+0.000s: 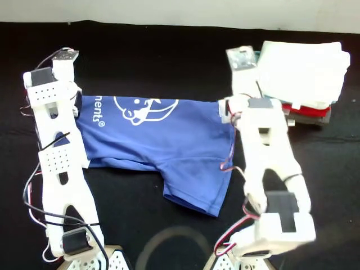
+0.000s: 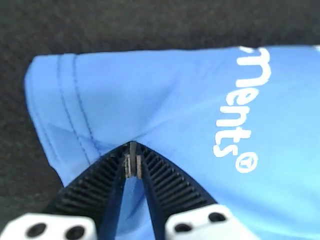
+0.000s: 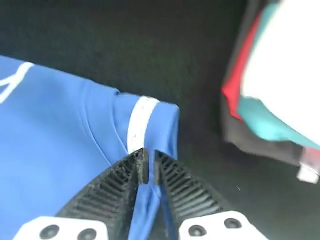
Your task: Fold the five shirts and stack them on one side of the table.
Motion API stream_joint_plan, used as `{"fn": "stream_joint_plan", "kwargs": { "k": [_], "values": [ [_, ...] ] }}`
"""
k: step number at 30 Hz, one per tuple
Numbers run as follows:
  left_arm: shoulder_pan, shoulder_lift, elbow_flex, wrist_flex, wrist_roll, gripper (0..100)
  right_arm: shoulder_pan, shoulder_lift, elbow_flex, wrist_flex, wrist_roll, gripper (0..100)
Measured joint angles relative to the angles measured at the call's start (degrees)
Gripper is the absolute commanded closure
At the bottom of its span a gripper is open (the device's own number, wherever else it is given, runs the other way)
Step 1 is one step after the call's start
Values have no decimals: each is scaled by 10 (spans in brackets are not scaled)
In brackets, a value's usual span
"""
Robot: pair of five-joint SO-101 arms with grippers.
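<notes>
L gripper (image 2: pixel 132 166), R gripper (image 3: pixel 149 167) on shirt (image 1: pixel 160 145)

The black table (image 1: pixel 169 62) carries a spread blue shirt (image 1: pixel 163 146) and, beside it, a stack of folded shirts (image 1: pixel 304 73).

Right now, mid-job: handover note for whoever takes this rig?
Left gripper: shut on the blue shirt near its hem corner.
Right gripper: shut on the same shirt by its white-striped edge.
The blue shirt lies between the arms, fold unfinished.
Stack of folded shirts: far side of the table, beside the right arm; white on top, teal, red and a dark one beneath.
Done: four look stacked.
Left: finish the blue shirt, add it.
</notes>
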State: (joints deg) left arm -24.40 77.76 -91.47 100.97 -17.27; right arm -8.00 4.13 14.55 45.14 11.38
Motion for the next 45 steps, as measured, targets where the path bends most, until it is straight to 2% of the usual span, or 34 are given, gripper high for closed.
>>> {"fn": "stream_joint_plan", "kwargs": {
  "k": [5, 11, 14, 19, 23, 27, 31, 34, 37, 41, 45],
  "values": [
    [-4, -91, 94, 6, 6, 992, -20, 141, -107, 0, -4, 950],
    [-22, -284, 373, 6, 6, 992, -11, 297, -253, 44, -5, 950],
    [-22, -355, 533, -15, 6, 992, 9, 320, -324, 96, -5, 950],
    [-38, -414, 750, -127, -15, 992, 27, 321, -451, 210, -8, 950],
    [-62, -458, 840, -169, -36, 992, 22, 311, -540, 324, -8, 950],
    [-76, -496, 885, -171, -41, 992, -11, 297, -580, 436, -8, 950],
    [-76, -541, 942, -184, -41, 992, -60, 295, -582, 525, -8, 952],
    [-76, -578, 993, -222, -41, 992, -92, 289, -582, 548, -8, 994],
    [-76, -622, 1058, -282, -41, 992, -118, 250, -548, 551, -8, 990],
    [-76, -679, 1159, -375, -41, 992, -153, 160, -410, 546, -8, 986],
    [-75, -719, 1241, -461, -40, 992, -160, 74, -218, 452, -8, 986]
  ]
}}
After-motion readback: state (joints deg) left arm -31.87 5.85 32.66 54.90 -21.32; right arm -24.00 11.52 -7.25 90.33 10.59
